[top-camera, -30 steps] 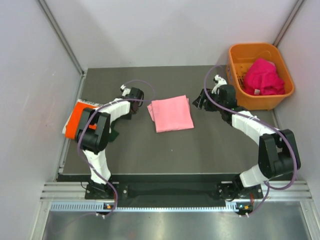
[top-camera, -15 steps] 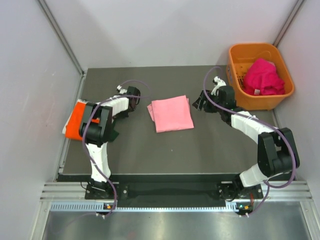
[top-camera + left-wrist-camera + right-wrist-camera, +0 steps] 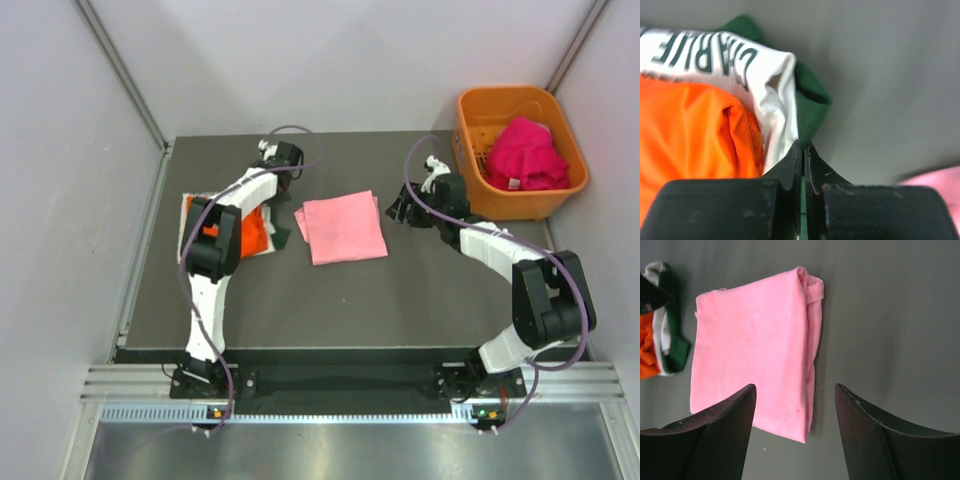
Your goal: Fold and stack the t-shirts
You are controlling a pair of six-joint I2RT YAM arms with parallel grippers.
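Item: folded t-shirts. We judge them soft, light and limp, best gripped at doubled edges. Left jaws are clamped on the white-and-green shirts [image 3: 777, 95], with the orange shirt [image 3: 690, 135] beside them. Right jaws are apart, with the pink shirt [image 3: 755, 345] just ahead on the desk [image 3: 890, 315].

Robotics lab test cell — grey panel walls [image 3: 330, 60] around a dark table [image 3: 330, 300], left arm [image 3: 203, 310] and right arm [image 3: 495, 250] bolted to an aluminium rail [image 3: 130, 378] at frame bottom.

The folded light pink t-shirt [image 3: 755, 347] lies flat on the dark surface [image 3: 890, 315], the right gripper [image 3: 795, 387] holding its black fingers [image 3: 710, 440] well apart just off its right edge, with orange, white and green shirts [image 3: 662, 340] bunched at far left.
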